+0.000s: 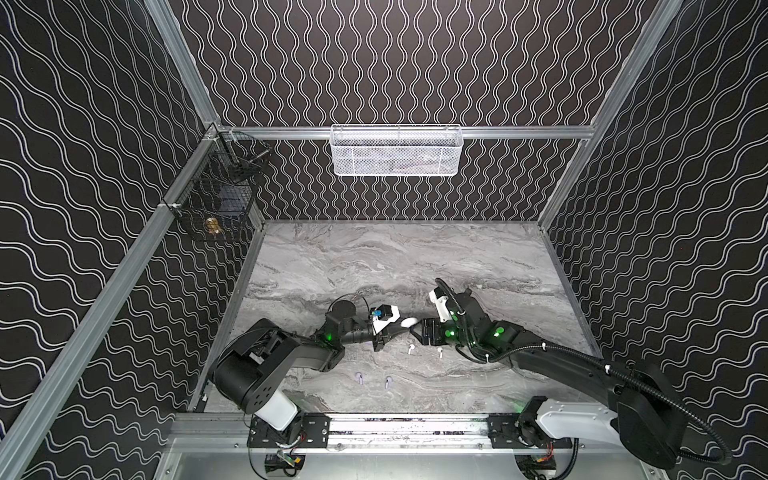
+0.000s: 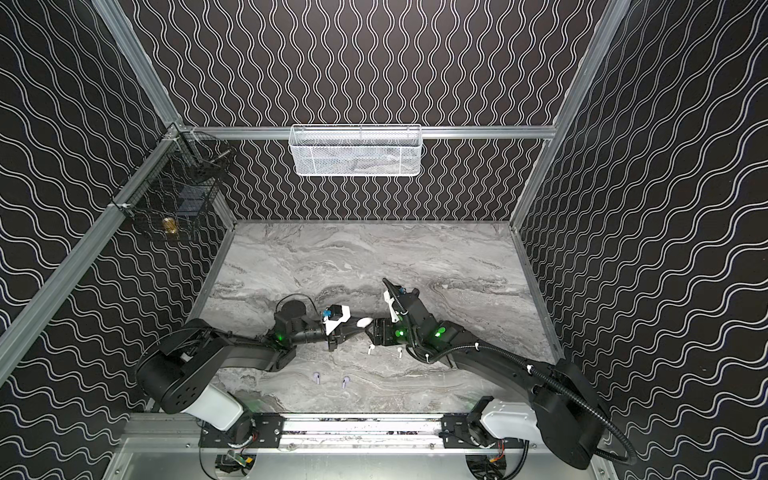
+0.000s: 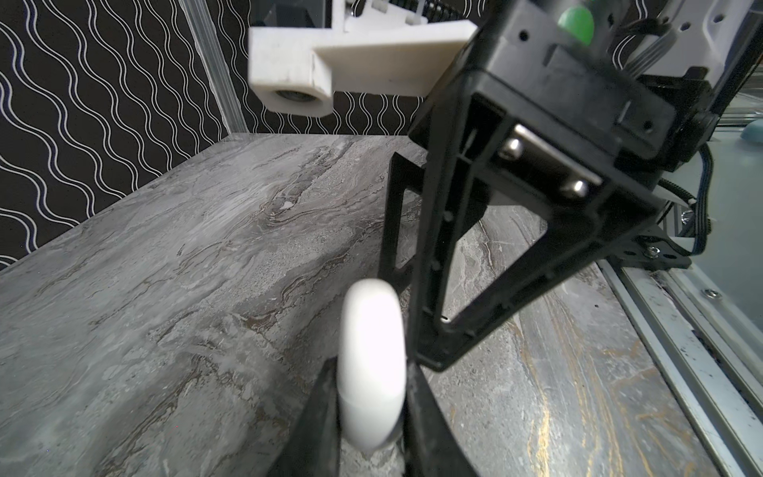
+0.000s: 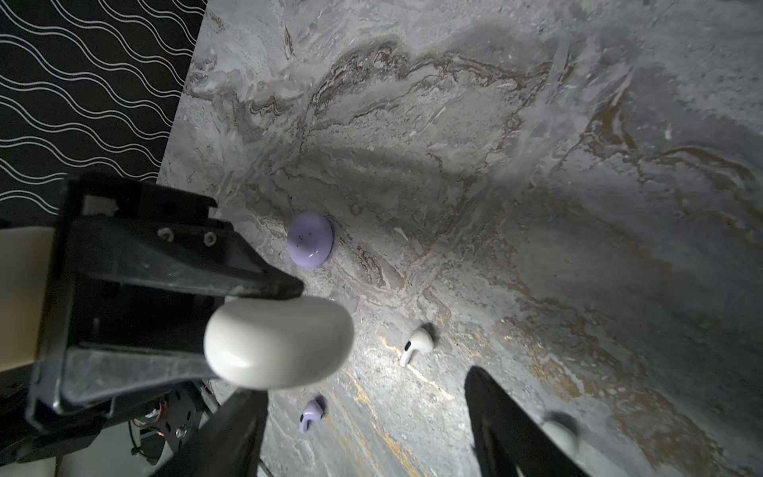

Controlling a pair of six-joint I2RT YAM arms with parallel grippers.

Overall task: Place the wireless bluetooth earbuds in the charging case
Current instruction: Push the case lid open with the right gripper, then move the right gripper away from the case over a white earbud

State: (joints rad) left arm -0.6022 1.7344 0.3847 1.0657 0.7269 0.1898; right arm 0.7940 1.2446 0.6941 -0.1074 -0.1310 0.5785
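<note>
white charging case (image 1: 409,321), clenched in the left jaws, needs the spread right jaws to pry up only its lid, gently and squarely.

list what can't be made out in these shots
white case: lid seam unclear; left pincer covers its base, left wrist view
lavender case: unseen in both top views, apparently under the left arm
a white earbud: blurred, partly behind the right pincer, right wrist view
mesh basket: contents unreadable, top views
</note>
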